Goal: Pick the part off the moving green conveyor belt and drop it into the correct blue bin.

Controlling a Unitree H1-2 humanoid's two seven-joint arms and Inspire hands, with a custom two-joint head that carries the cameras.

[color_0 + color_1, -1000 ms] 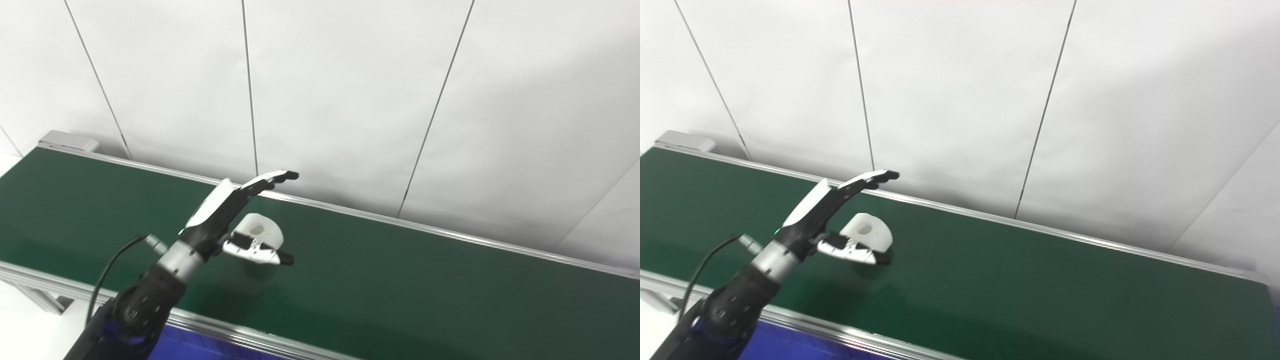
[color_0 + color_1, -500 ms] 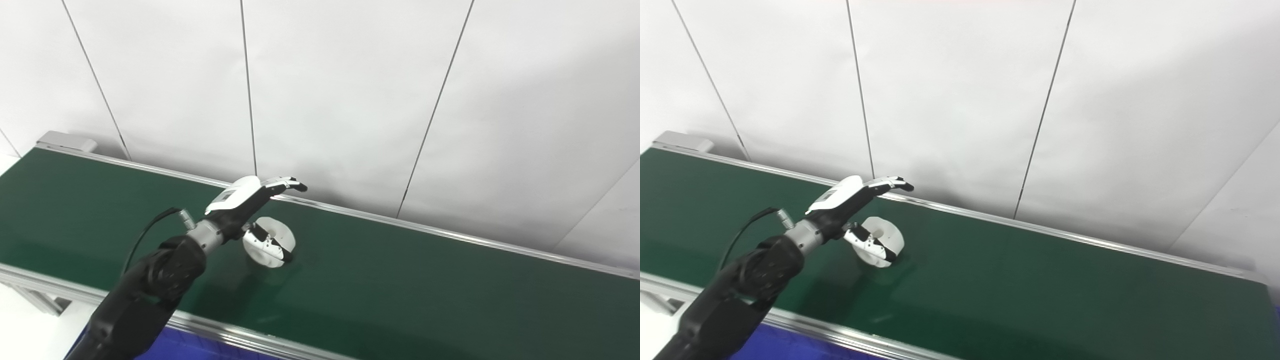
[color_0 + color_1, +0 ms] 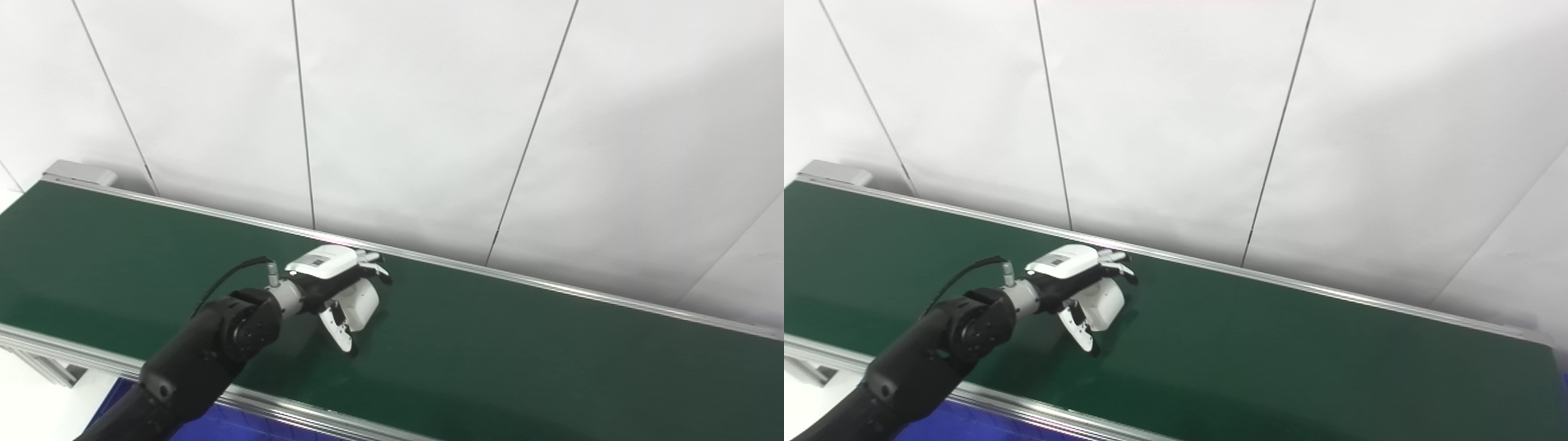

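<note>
Since the earlier frames the left hand [image 3: 334, 278] has come down from a raised, flat pose and rolled palm-down over the white part [image 3: 360, 304], which has itself ridden along the green conveyor belt [image 3: 551, 355] toward its right end. Now the fingers [image 3: 375, 267] curl over the top and far side of the part while the thumb [image 3: 339, 324] hangs down on its near side, so the hand cups it; whether the grip is truly closed on it I cannot tell, as the palm hides the contact. The part sits on the belt around the middle of its width, roughly mid-length.

The main risk is the belt carrying the part out from under a half-formed grasp, or the thumb tip dragging on the moving surface and knocking the part askew. A strip of blue bin [image 3: 245, 425] shows below the belt's near edge; a loose hold could drop the part short of it. The right hand is out of view.
</note>
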